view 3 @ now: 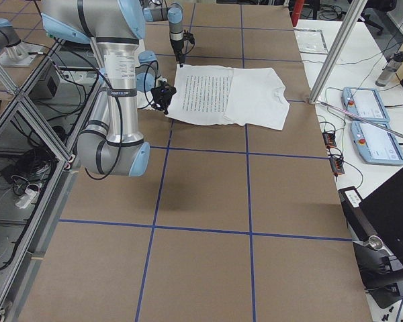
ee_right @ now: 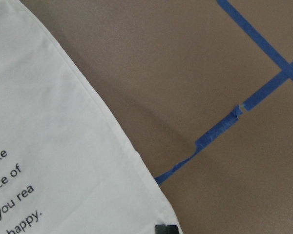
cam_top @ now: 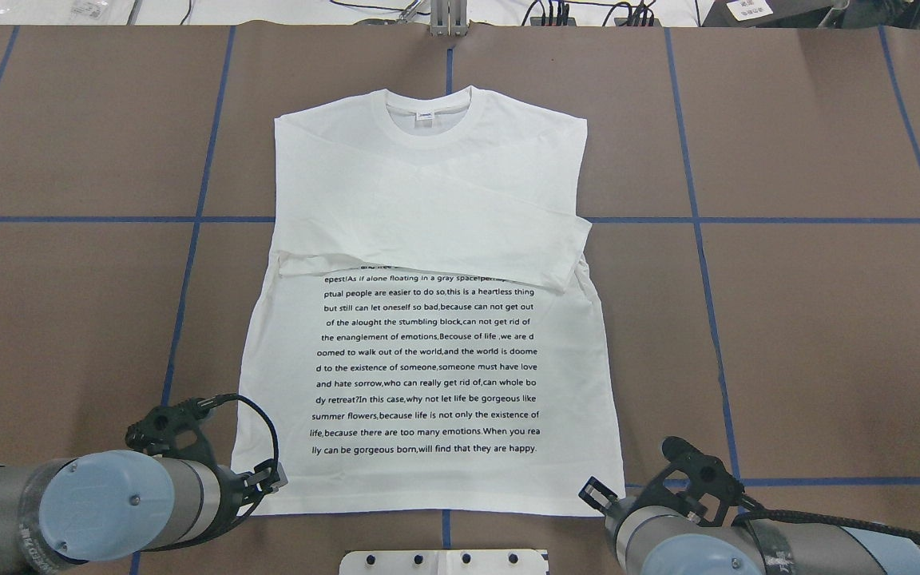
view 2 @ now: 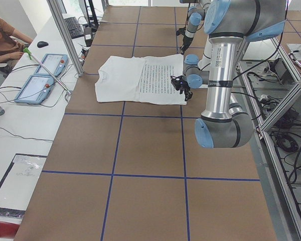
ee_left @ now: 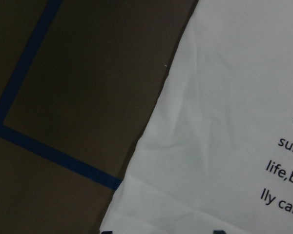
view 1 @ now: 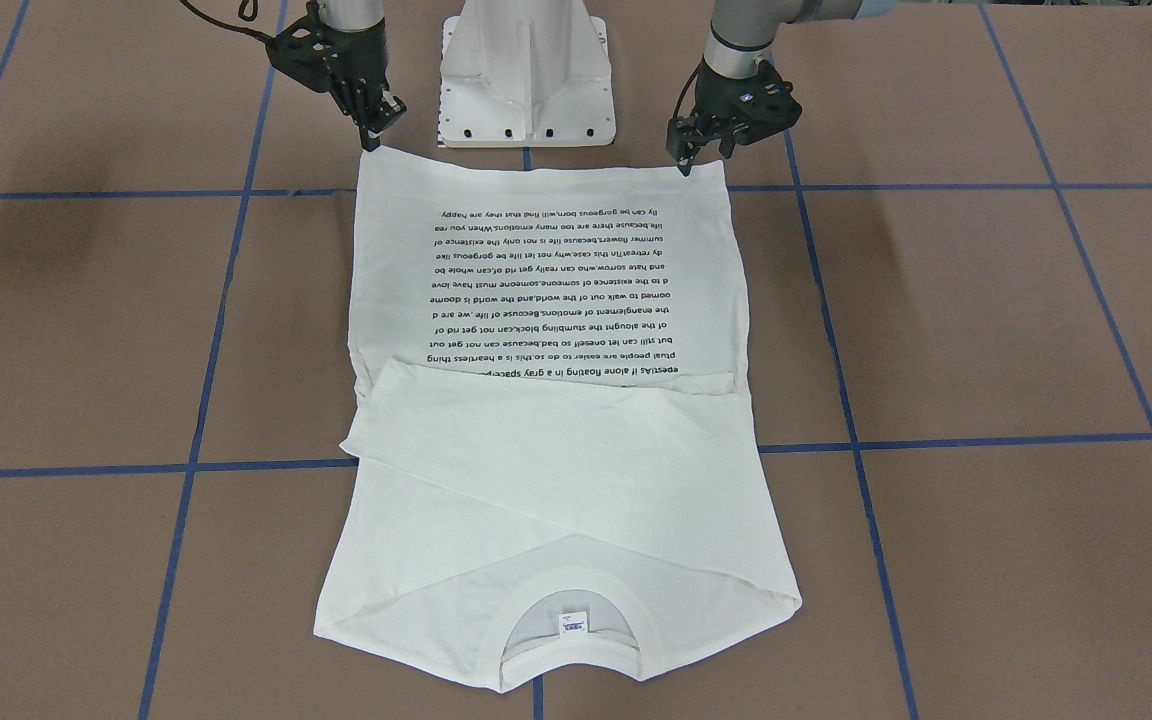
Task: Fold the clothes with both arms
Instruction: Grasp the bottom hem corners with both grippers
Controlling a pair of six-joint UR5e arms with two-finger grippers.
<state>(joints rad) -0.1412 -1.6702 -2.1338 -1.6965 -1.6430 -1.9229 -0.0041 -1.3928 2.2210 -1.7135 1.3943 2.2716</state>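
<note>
Lying flat on the brown table (cam_top: 811, 335), the white long-sleeved cotton T-shirt (cam_top: 428, 184), its print ending "they are happy.", had the black left gripper (view 1: 684, 160) and black right gripper (view 1: 373, 140) at its hem corners, and the left one's jaws stood part open, the right one's shut.

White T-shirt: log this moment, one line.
item: white long-sleeved cotton T-shirt flat, sleeves folded in | black left pincer: at hem corner | black right pincer: at hem corner | grasp: left part open, right shut

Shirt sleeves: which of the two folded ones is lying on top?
The sleeve whose cuff pokes past the shirt on the robot's right. Its whole edge shows, crossing over the other sleeve, which ends near the robot's left side.
</note>
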